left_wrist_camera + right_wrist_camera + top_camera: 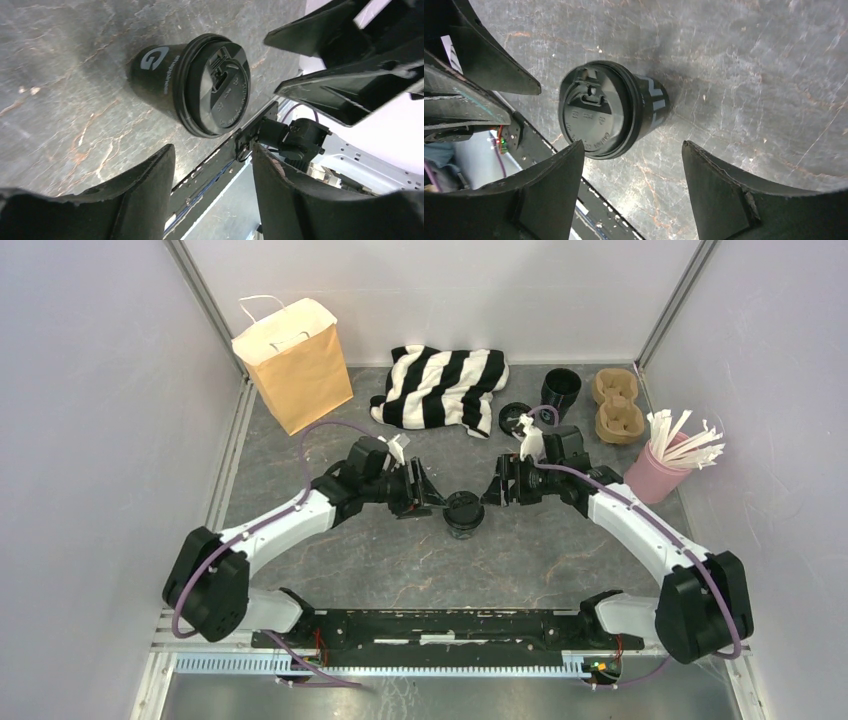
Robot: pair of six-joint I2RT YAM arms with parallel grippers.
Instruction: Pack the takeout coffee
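Top view only: both arms reach in from the near edge, tips facing each other mid-table. The left gripper (432, 498) has its jaws spread fairly wide with nothing between them. The right gripper (495, 487) is also spread and holds nothing. The takeout coffee (463, 512) stands on the table (400, 565) between the two. It is just beside the left tips and near the right tips, touches neither, and sits slightly nearer the bases than both.

Wrist views add what the top lacks. Left wrist shows a white G logo on the cup wall and the lid's sip flap. The cup lies ahead of the left fingers (145, 190), outside their gap. Right wrist shows the sip hole and white print. The cup lies ahead of the right fingers (724, 190), not between them.

The cup is upright, long axis vertical, lid up.

Far, top view only: brown paper bag (295, 362) upright far left, striped cloth (440, 387), loose lid (514, 420), lidless black cup (561, 390), pulp carriers (618, 405), and a pink cup (655, 475) of white sticks at right.
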